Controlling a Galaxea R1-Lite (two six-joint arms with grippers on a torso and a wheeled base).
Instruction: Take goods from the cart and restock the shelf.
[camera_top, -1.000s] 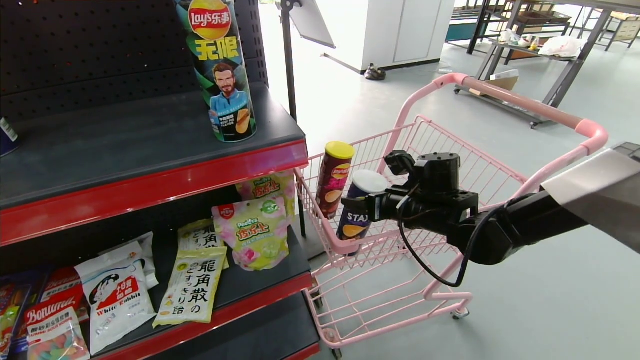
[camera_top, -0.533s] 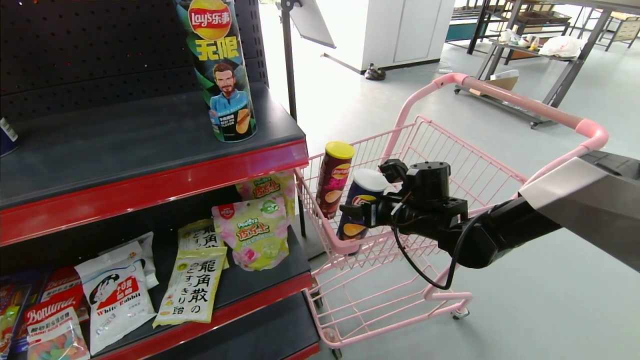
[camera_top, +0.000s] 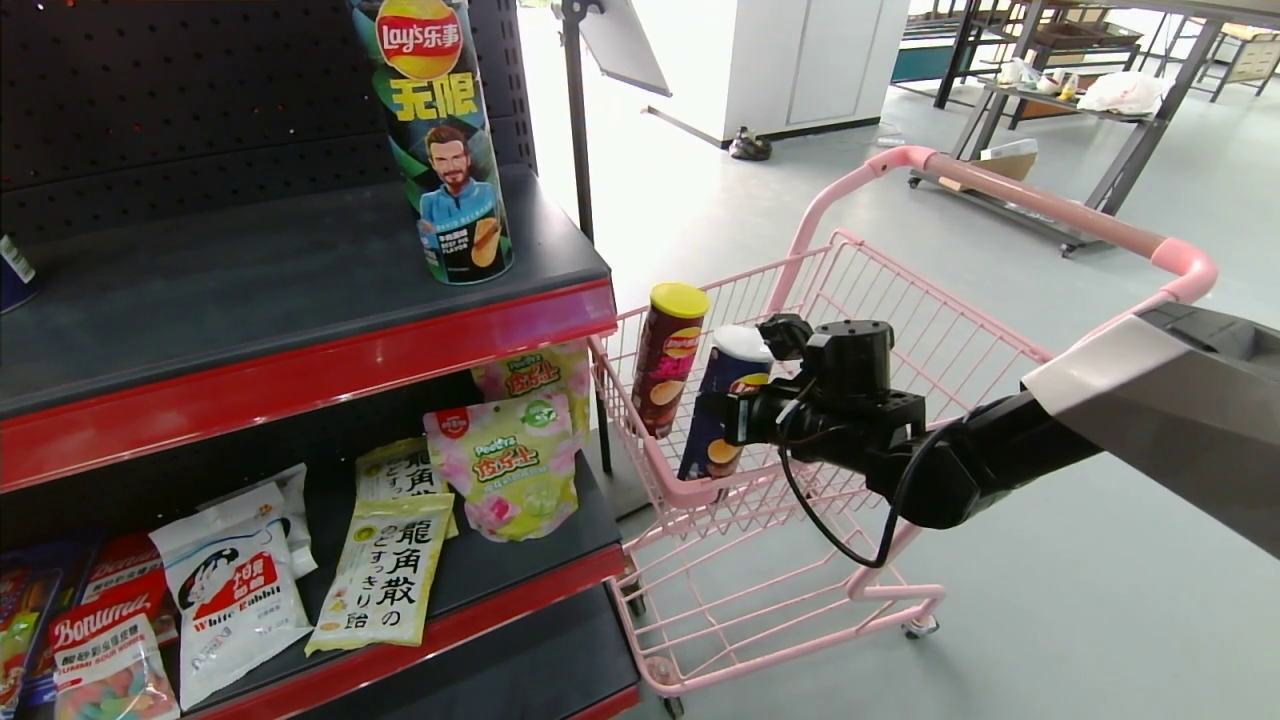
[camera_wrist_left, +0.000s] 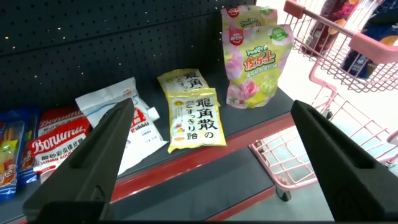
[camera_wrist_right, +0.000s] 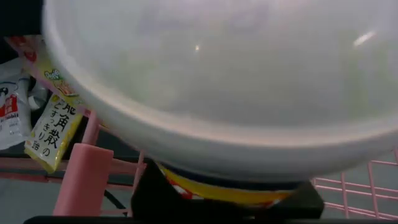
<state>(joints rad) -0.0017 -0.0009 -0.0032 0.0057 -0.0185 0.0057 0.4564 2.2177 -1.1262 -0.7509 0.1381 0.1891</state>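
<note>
Two cans in pink cart (camera_top: 1000, 195): right gripper (camera_top: 738, 415) pinches tilted blue can (camera_top: 722, 385), just beside upright maroon can (camera_top: 668, 355). Left gripper (camera_wrist_left: 211, 106) spread wide before snack bags (camera_wrist_left: 194, 121) on lower shelf (camera_wrist_left: 264, 115).

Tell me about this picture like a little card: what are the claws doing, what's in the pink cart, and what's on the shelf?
right claw: shut on the blue can
blue can: tilted, white lid, inside the pink cart
red can: upright, yellow lid, beside the blue can in the cart
left claw: open, holding nothing, facing the lower shelf
top shelf: one tall green can, standing
lower shelf: candy bags, some lying flat, some leaning
</note>
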